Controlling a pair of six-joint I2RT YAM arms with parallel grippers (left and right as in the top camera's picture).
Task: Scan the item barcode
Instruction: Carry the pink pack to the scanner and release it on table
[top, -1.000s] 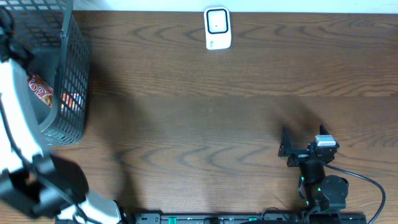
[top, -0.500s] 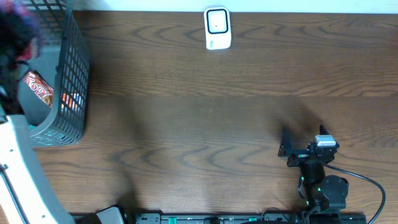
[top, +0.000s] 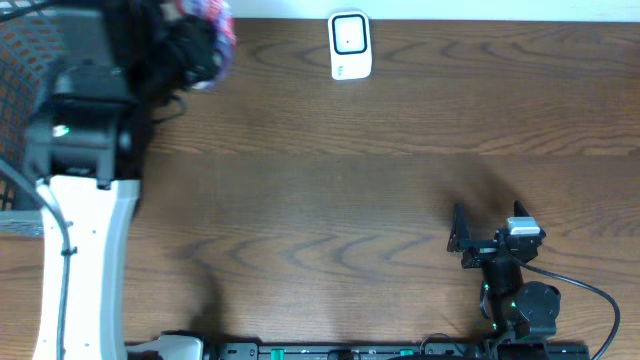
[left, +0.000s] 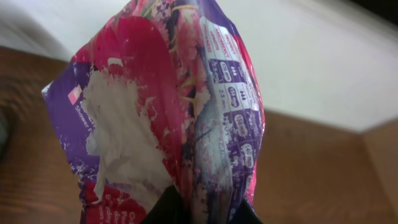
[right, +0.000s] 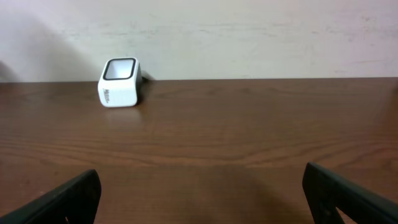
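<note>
Left of the white scanner (top: 350, 46), by the far edge of the table (top: 330, 180), the left gripper (left: 202, 214) is clamped tight on the lower end of a pink-and-purple packet (left: 168, 118), which rises above its fingers. Farther left of the scanner sits a dark mesh basket (top: 20, 60). Right of the scanner and well nearer the robot's base, the right gripper (top: 487, 225) hangs with jaws spread wide, holding nothing.

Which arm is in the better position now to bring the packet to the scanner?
Left. The left gripper is shut on the pink and purple packet, near the table's far edge where the white scanner stands. The right gripper is open and empty, over the right side of the table.
</note>
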